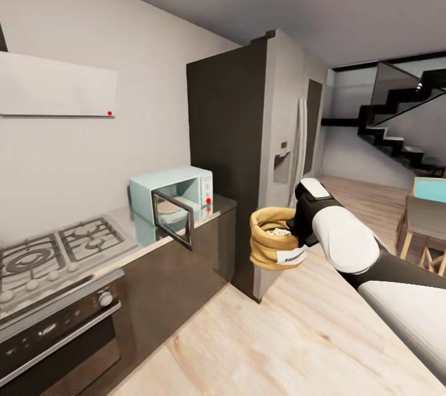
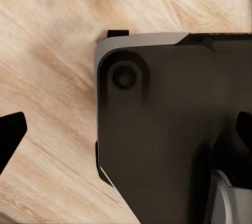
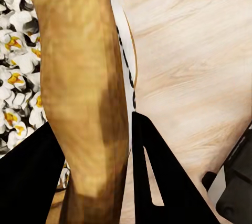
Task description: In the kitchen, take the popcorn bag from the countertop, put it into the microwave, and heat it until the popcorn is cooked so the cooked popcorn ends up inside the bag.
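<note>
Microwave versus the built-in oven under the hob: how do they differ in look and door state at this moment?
The microwave is a small pale mint-blue box standing on the countertop; the built-in oven is dark and steel-trimmed, set into the cabinets below the gas hob. The microwave's door hangs open toward the room; the oven's door is shut. Both have dark glass doors but only the microwave has a red mark on the front.
</note>
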{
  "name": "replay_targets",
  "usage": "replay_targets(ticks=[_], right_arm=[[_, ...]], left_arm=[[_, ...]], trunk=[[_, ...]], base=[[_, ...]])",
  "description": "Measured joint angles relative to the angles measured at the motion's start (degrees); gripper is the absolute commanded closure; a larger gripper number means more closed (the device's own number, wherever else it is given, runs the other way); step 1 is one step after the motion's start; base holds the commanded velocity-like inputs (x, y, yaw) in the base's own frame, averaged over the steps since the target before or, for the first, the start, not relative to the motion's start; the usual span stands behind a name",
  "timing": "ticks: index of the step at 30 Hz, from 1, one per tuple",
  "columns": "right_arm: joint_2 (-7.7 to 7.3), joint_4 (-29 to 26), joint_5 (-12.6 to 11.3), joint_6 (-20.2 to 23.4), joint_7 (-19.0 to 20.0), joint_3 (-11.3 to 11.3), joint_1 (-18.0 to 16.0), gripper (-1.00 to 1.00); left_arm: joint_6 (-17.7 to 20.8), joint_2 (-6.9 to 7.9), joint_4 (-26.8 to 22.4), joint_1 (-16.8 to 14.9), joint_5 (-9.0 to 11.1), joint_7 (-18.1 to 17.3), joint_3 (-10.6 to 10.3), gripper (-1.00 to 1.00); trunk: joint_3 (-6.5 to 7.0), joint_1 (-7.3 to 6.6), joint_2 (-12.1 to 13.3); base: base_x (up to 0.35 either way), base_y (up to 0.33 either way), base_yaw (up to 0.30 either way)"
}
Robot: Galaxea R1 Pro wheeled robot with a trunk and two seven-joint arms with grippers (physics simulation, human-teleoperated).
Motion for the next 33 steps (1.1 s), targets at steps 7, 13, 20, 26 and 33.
replay_targets(ticks=[7, 13, 20, 26, 33], right_arm=[[0.0, 0.0, 0.0, 0.0, 0.0, 0.0, 0.0, 1.0], [0.01, 0.0, 0.0, 0.1, 0.0, 0.0, 0.0, 1.0], [0.01, 0.0, 0.0, 0.0, 0.1, 0.0, 0.0, 1.0], [0.01, 0.0, -0.1, 0.1, 0.1, 0.0, 0.0, 1.0], [-0.01, 0.0, -0.1, 0.1, 0.2, 0.0, 0.0, 1.0]], left_arm=[[0.0, 0.0, 0.0, 0.0, 0.0, 0.0, 0.0, -1.0], [0.0, 0.0, 0.0, 0.0, 0.0, 0.0, 0.0, -1.0], [0.0, 0.0, 0.0, 0.0, 0.0, 0.0, 0.0, -1.0], [0.0, 0.01, 0.0, 0.0, 0.0, 0.0, 0.0, -1.0], [0.0, 0.0, 0.0, 0.0, 0.0, 0.0, 0.0, -1.0]], trunk=[[0.0, 0.0, 0.0], [0.0, 0.0, 0.0], [0.0, 0.0, 0.0], [0.0, 0.0, 0.0], [0.0, 0.0, 0.0]], base=[[0.156, -0.253, 0.252], [0.154, -0.257, 0.253], [0.145, -0.257, 0.253], [0.13, -0.257, 0.253], [0.12, -0.247, 0.253]])
